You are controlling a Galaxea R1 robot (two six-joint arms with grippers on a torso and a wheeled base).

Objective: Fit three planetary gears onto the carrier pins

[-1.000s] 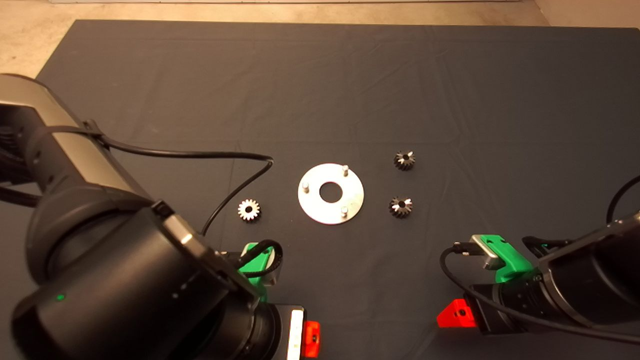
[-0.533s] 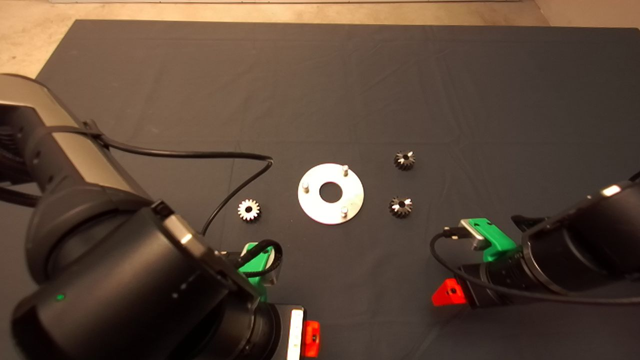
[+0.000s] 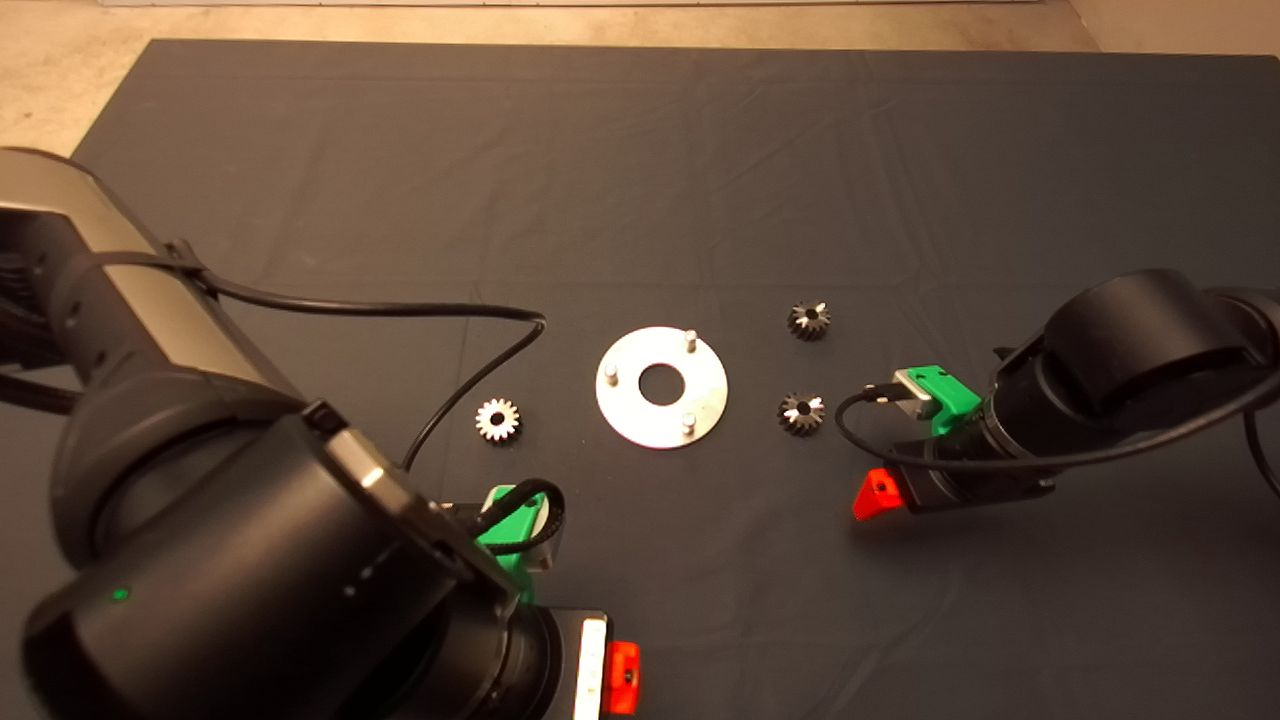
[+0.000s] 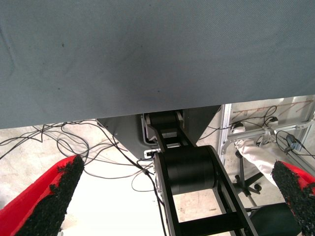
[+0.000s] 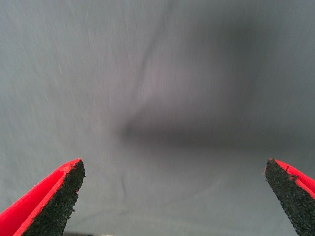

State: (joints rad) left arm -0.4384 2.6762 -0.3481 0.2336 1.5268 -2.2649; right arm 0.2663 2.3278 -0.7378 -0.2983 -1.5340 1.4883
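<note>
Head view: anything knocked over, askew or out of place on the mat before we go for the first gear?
Nothing stands out. The disc lies flat with its three carrier pins upright and bare. The three planetary gears lie apart from it on the mat. The right gripper is open beside the nearest gear; the left gripper waits at the lower edge.

The right gripper point(image 3: 868, 497) hovers just beside one planetary gear point(image 3: 802, 413), right of the disc point(image 3: 661, 386).

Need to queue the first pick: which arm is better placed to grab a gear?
Right, probably: its open tool sits beside the small dark toothed metal gear; the left tool waits at the mat's near edge.
</note>
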